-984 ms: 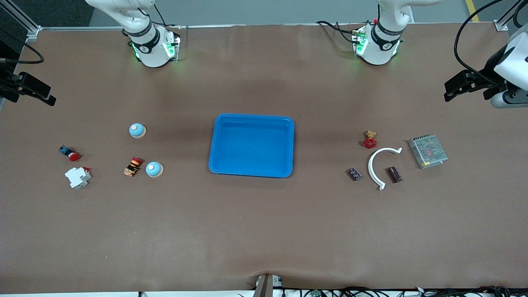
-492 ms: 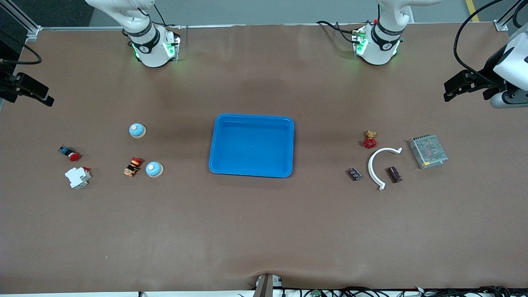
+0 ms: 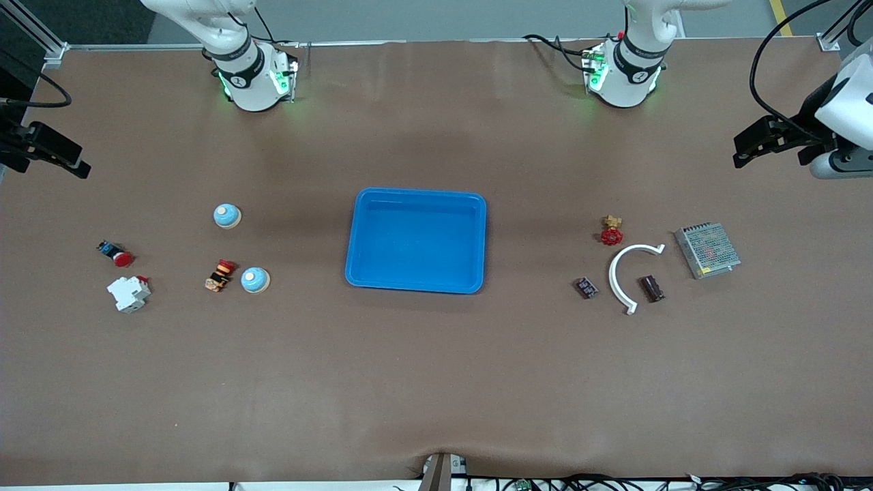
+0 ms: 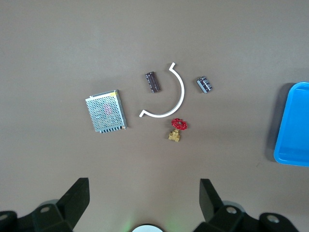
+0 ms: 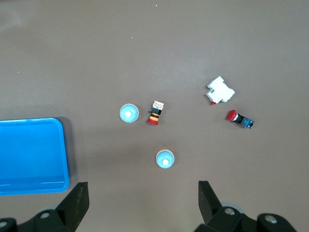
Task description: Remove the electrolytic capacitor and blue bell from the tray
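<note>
Two dark capacitors (image 3: pixel 586 287) (image 3: pixel 651 288) lie toward the left arm's end of the table, one on each side of a white arc (image 3: pixel 624 266). They also show in the left wrist view (image 4: pixel 204 84) (image 4: pixel 153 81). Two light-blue bells (image 3: pixel 226 215) (image 3: pixel 255 279) stand toward the right arm's end and show in the right wrist view (image 5: pixel 165 159) (image 5: pixel 129 113). A blue tray (image 3: pixel 354 273) sits mid-table and holds nothing. My left gripper (image 3: pixel 750 146) (image 4: pixel 144 198) is open, high over the table's end. My right gripper (image 3: pixel 68 160) (image 5: pixel 142 198) is open, high over its own end.
Beside the capacitors are a red-handled brass valve (image 3: pixel 612 232) and a perforated metal power supply (image 3: pixel 707 250). Beside the bells are an orange-and-black component (image 3: pixel 219 275), a white breaker (image 3: pixel 128 294) and a red push button (image 3: pixel 116 254).
Both grippers have shifted only slightly. Nothing on the table has moved.
</note>
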